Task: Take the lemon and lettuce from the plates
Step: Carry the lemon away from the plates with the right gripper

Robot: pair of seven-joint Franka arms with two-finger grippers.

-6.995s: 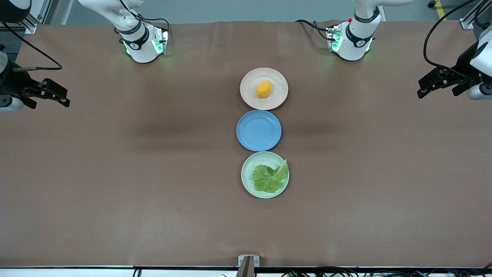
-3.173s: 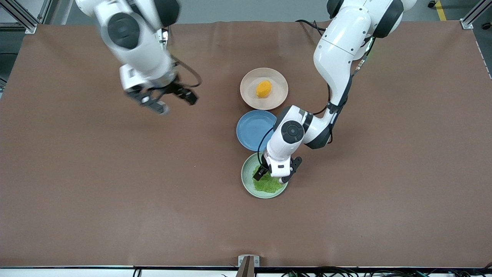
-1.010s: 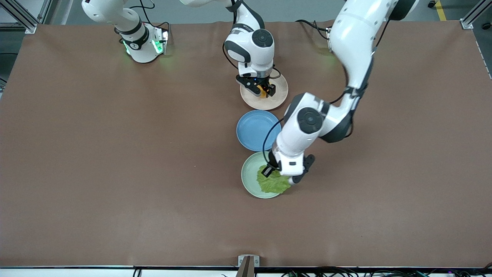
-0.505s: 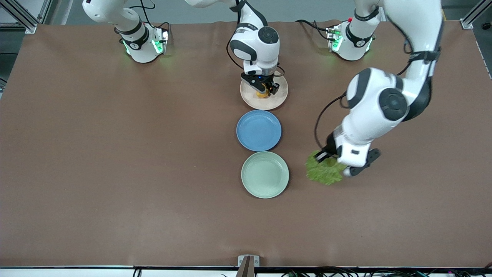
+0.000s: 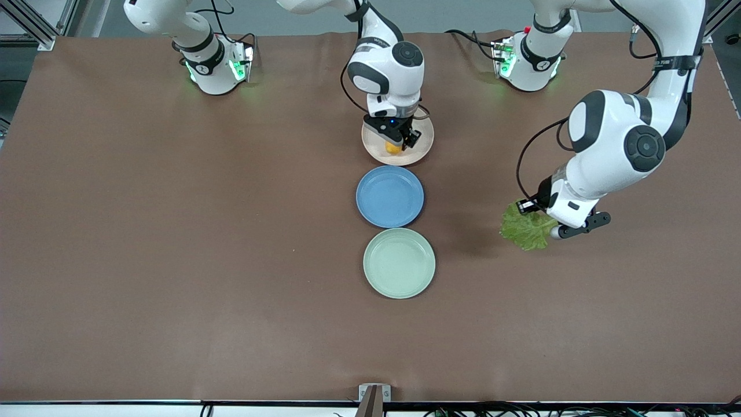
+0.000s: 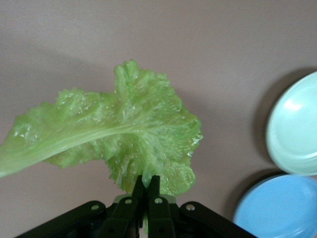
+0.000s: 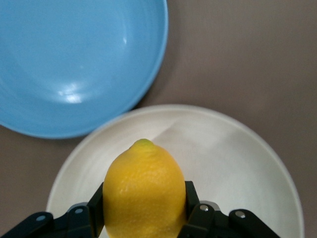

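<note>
The left gripper [image 5: 541, 215] is pinched on the crinkled green lettuce leaf [image 5: 524, 227], aloft over bare table at three o'clock of the empty mint-green round plate [image 5: 399, 263] — the right gripper [image 5: 395, 141] is clamped on the small oval yellow lemon [image 5: 393, 148], low over the beige-pink round plate [image 5: 421, 149] — so lifting the lemon straight up looks next.

The desk [image 5: 173, 260] was a flat, matte brown. Three plates differed in colour: the beige-pink plate [image 5: 425, 141] was pale and plain, the blue plate [image 5: 389, 196] a clear sky blue with a soft sheen, and the mint green plate [image 5: 399, 263] a pale, even green. The lemon [image 7: 143, 193] was bright yellow with a fine dimpled skin and a faintly greenish tip. The lettuce [image 6: 124, 131] was crinkled light green with a paler, almost translucent rib. Both arms were glossy white with black joints; the left hand [image 6: 146, 191] and the right hand [image 7: 143, 210] were black.
</note>
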